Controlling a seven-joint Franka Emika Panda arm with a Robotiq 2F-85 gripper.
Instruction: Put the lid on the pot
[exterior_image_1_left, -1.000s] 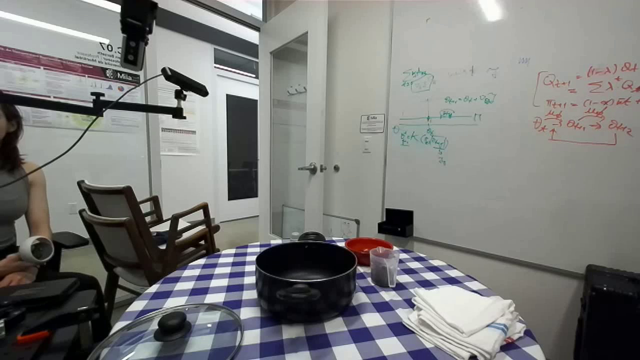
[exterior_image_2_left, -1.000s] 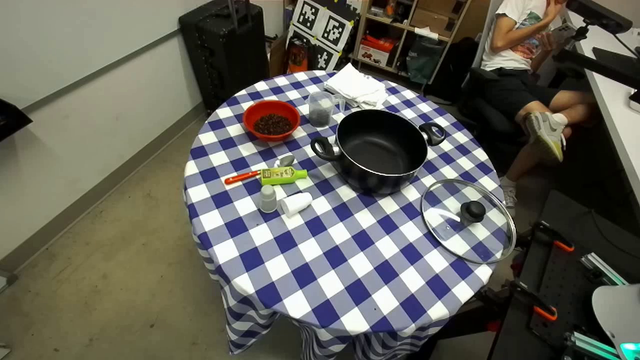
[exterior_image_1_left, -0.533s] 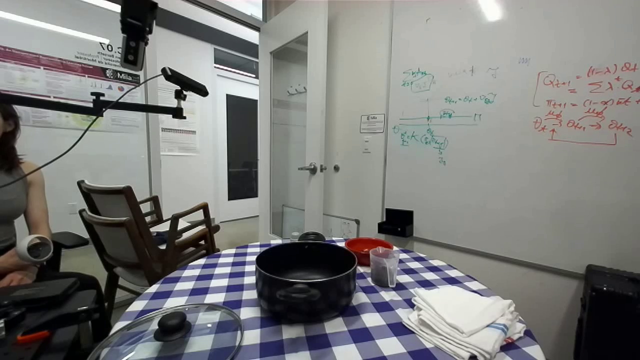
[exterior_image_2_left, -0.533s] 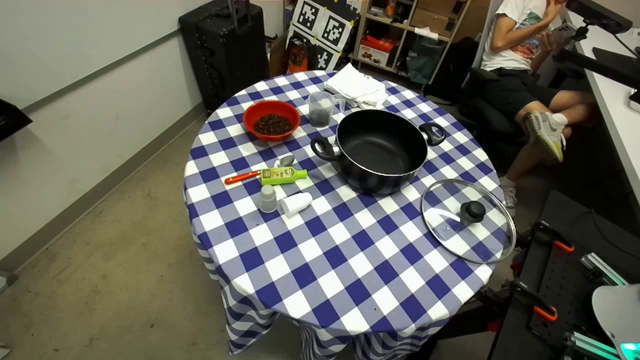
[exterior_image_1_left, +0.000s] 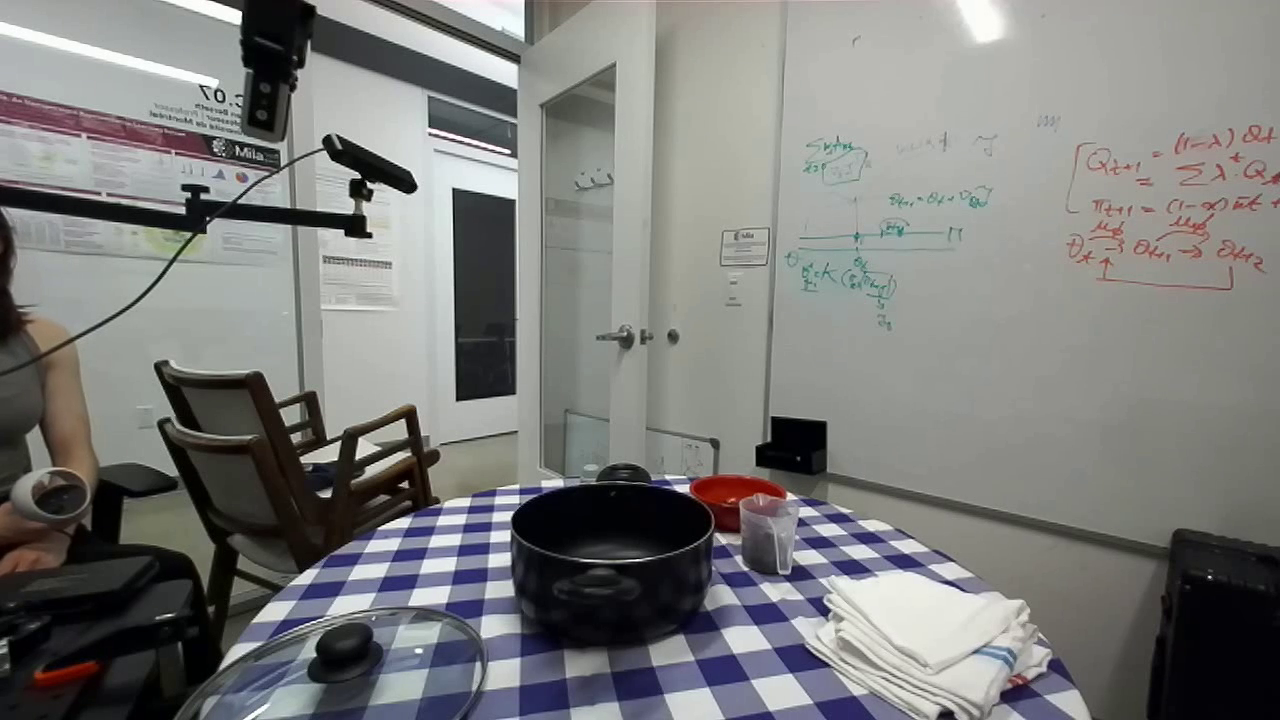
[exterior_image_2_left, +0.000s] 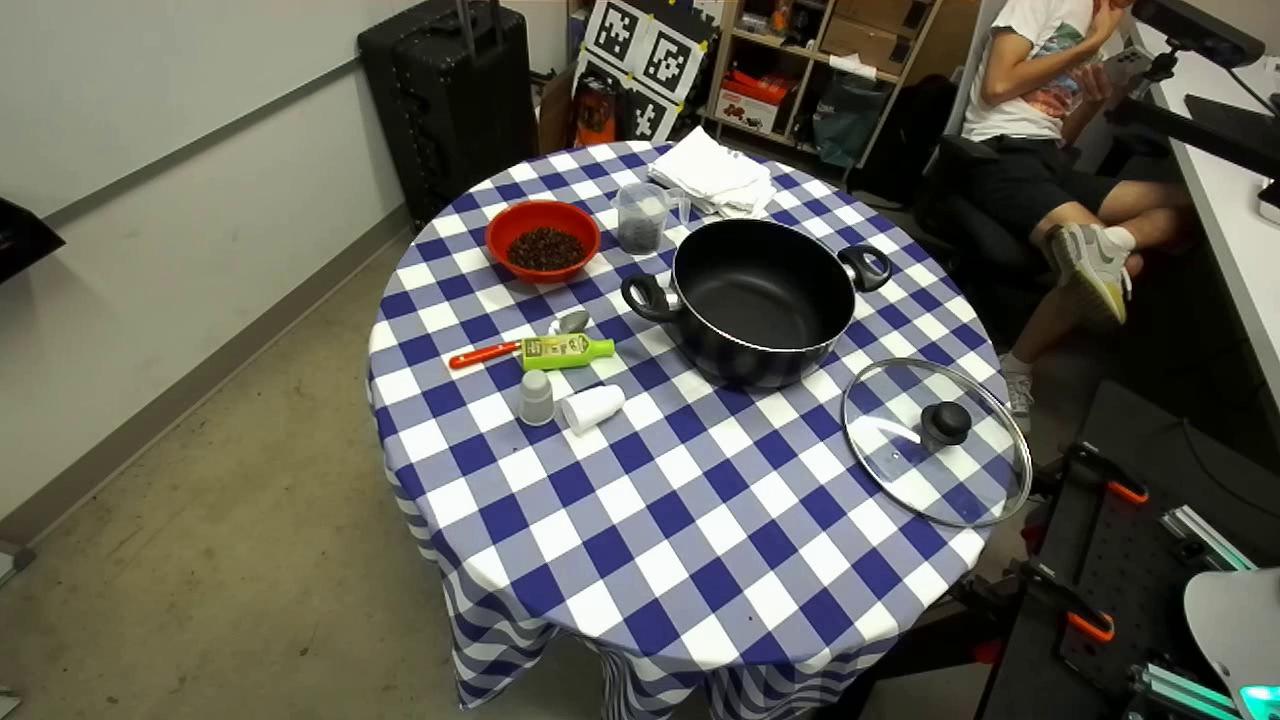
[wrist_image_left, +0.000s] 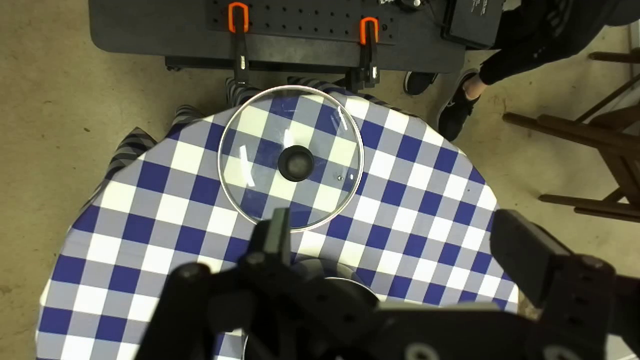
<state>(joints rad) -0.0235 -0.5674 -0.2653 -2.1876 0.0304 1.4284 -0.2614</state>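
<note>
"How far along is it?"

"At the very start, I judge; the round, metal-rimmed clear-glass lid (wrist_image_left: 291, 159) lies flat on the round worktop (exterior_image_2_left: 690, 540), black knob (exterior_image_2_left: 946, 422) upward; the wide, squat, two-handled black pot (exterior_image_2_left: 760, 300) stands uncovered near it, the two apart."

"And the pincer (wrist_image_left: 392, 216)?"

"Spread wide in the wrist view, nothing held; how high it hangs, I can't tell."

"So what remains?"

"The whole job, by my reckoning: grip the knob, lift, carry the lid across, lower it level onto the pot; none of that shows as done."

"And the surface?"

"A blue-and-white checked cloth (exterior_image_2_left: 500, 650) covers it; the lid reaches the worktop's edge by the orange-and-black clamps (wrist_image_left: 369, 55), perhaps a little over, I can't tell; in an exterior view, a round red bowl (exterior_image_2_left: 543, 213) holds dark brown beans or pellets (exterior_image_2_left: 545, 250), a clear plastic measuring jug (exterior_image_2_left: 641, 220) just beside it; folded white cloths (exterior_image_2_left: 712, 175) lie near; a light-green bottle (exterior_image_2_left: 568, 351) lies down, as does a white cup (exterior_image_2_left: 594, 408)."

"The room?"

"A large whiteboard (exterior_image_1_left: 1000, 420) with green and red writing; a glazed white door (exterior_image_1_left: 634, 240), standing open; wooden armchairs (exterior_image_1_left: 290, 500); a person in a white T-shirt (exterior_image_2_left: 1015, 112), seated; another person in a grey top (exterior_image_1_left: 20, 400), partly cut off, with a rounded white device (exterior_image_1_left: 50, 495)."
</note>
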